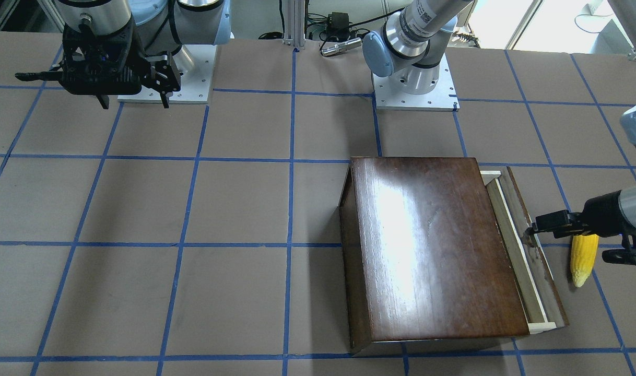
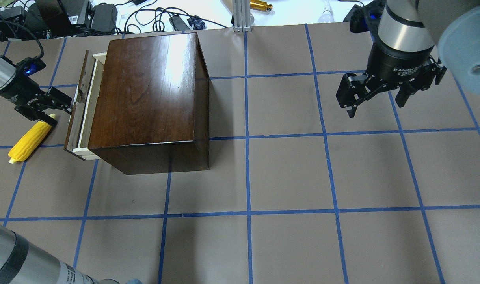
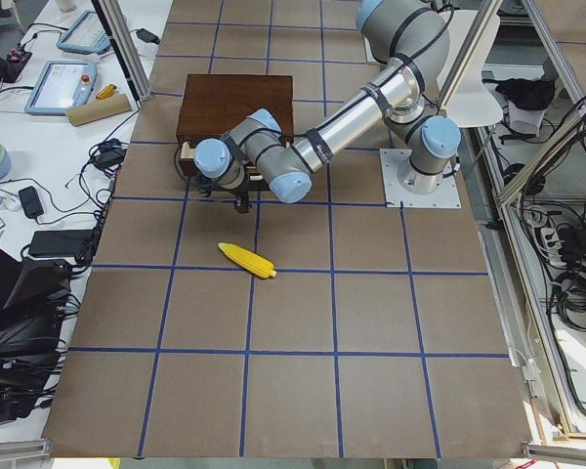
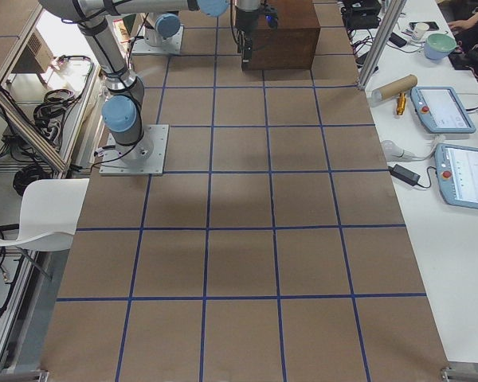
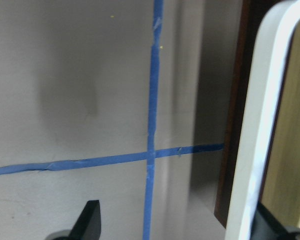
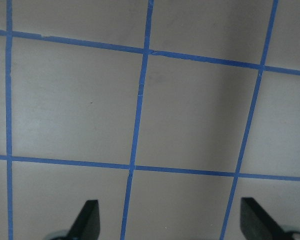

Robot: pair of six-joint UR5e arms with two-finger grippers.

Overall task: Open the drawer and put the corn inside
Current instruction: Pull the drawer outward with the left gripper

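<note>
Yellow corn (image 2: 29,138) lies just beside the left tool (image 2: 62,113), which gapes, released, at the barely opened drawer (image 2: 77,118) front edge.

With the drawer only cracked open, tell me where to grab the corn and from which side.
Grip the corn across its thick middle, from straight above: it lies flat on the table, and its tapered tip would likely slip out.
</note>
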